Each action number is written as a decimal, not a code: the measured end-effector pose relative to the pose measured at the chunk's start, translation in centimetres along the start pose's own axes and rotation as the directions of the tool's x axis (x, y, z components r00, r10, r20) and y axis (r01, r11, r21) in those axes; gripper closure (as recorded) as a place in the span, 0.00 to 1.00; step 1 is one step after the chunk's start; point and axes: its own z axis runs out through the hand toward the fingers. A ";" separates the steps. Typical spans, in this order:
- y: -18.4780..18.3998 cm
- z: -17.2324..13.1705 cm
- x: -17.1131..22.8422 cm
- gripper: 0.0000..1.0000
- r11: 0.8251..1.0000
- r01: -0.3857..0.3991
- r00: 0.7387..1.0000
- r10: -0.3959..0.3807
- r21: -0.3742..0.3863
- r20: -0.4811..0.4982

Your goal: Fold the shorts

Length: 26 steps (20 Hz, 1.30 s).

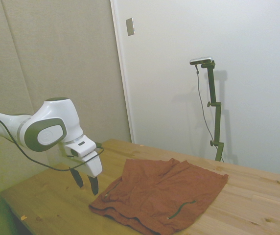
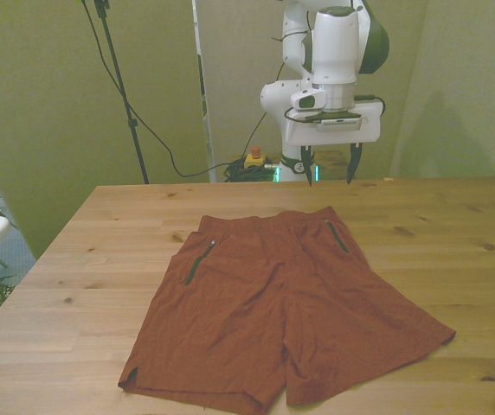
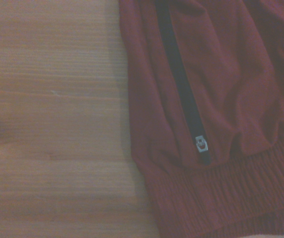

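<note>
Side view: the shorts (image 1: 162, 196) lie spread flat on the wooden table (image 1: 257, 196), rust-orange with a dark edge along the hem nearest the camera and a thin dark pocket slit (image 1: 185, 206) on the near leg. The gripper (image 1: 85, 182) hangs above bare wood just beside the shorts, on the arm's side of them, clear of the cloth; its two dark fingers (image 1: 94, 185) point down with a gap between them and nothing in it. Front view: the shorts (image 2: 278, 311) lie in the middle of the table (image 2: 57, 285), waistband toward the robot and both legs fanned out toward the camera, a pocket slit (image 2: 197, 261) near each side of the waist. The gripper (image 2: 331, 173) hovers above and beyond the waistband, toward the shorts' corner on the front view's right, its fingers (image 2: 352, 164) spread apart and empty. Wrist view: a close, soft-focus patch shows the shorts' (image 3: 221, 114) gathered waistband (image 3: 231, 198) and a dark zip pocket slit (image 3: 179, 79) ending in a small metal pull (image 3: 200, 144), with bare table (image 3: 47, 119) alongside the cloth's edge.
</note>
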 end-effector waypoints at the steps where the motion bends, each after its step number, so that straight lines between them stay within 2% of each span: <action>1: -0.1 -0.1 0.1 0.00 1.000 0.000 1.000 0.000 0.002 -0.002; 4: -0.1 0.2 0.1 0.00 1.000 -0.003 1.000 0.003 -0.009 -0.007; 6: -0.8 0.6 0.0 0.00 0.999 0.011 0.998 -0.012 -0.033 -0.055; 8: -2.4 1.5 -1.1 0.00 0.996 0.044 0.990 -0.054 -0.081 -0.134; 10: -4.2 2.9 -3.2 0.00 0.985 0.076 0.974 -0.107 -0.156 -0.202; 14: -6.2 5.5 -7.1 0.00 0.945 0.104 0.918 -0.212 -0.311 -0.335; 18: -5.5 6.9 -8.1 0.00 0.877 0.052 0.857 -0.284 -0.477 -0.430; 19: -5.5 7.1 -8.0 0.00 0.866 0.034 0.844 -0.292 -0.498 -0.450; 23: -6.2 8.4 -7.5 0.00 0.861 0.038 0.841 -0.302 -0.507 -0.450; 26: -7.1 8.7 -7.9 0.00 0.866 0.059 0.843 -0.309 -0.496 -0.440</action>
